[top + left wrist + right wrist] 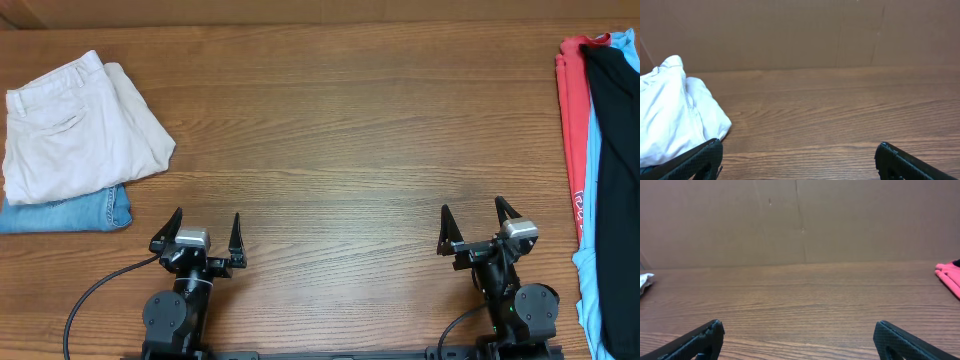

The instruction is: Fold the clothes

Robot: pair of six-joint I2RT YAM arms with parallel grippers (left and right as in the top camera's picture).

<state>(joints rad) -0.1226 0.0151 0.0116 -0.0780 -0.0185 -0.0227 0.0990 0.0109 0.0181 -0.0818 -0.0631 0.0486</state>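
Black shirt [617,130] lies at the far right edge of the overhead frame. It runs from the upper right down toward the lower right and is partly cut off by the frame edge. It sits on top of a light blue garment [590,290], with a red garment [570,120] under and to the left of both. The three form one loose pile, not folded.

Neither arm touches the pile. Right gripper [472,206] is at the lower right of the frame, near the pile but apart from it, jaws spread wide with nothing between them. Left gripper [207,214] is at the lower left, also spread wide and holding nothing. In both wrist views the black fingers [700,159] sit at the bottom corners with bare wooden table [330,130] between them.

Upper left of the overhead frame: cream-white trousers [70,125] folded, resting on folded blue jeans [70,213], well apart from the shirt. A brown cardboard wall [800,220] stands behind the table in the wrist views.
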